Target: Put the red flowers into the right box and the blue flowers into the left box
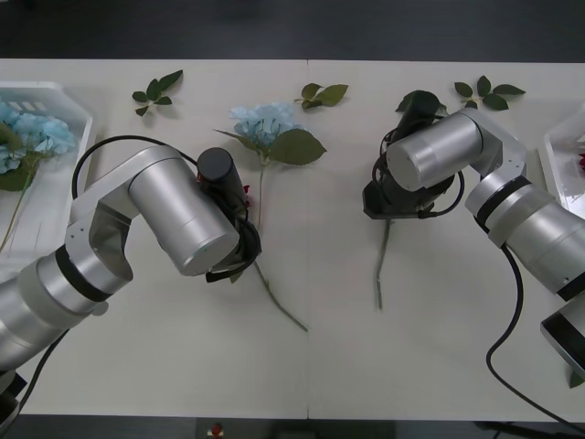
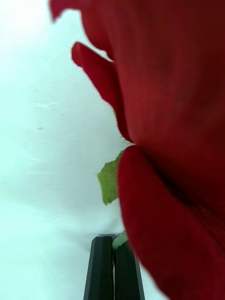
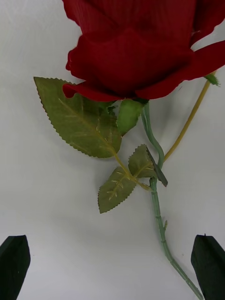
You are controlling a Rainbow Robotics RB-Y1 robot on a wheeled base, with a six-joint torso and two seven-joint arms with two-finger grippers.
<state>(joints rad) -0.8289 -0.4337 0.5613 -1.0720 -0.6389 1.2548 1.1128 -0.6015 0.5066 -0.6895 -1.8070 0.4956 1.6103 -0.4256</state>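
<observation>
Left pincer (image 3: 112, 267) hangs wide open over a red rose (image 3: 136, 47) mid-bench, nothing held, so I'd drop it straight onto the stem below the leaves. Right pincer (image 2: 114, 267) is clamped on another rose's stem (image 1: 382, 261); lift it clear before swinging to the right box (image 1: 559, 169) at the right edge

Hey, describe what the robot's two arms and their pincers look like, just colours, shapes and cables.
Both arms are built from fat silver-grey cylindrical segments joined by black rings, with black wrist housings. A thin black cable loops along the left arm, and another hangs off the right arm. The left pincer has two flat black fingers with angled tips. The right pincer has the same black fingers.
</observation>
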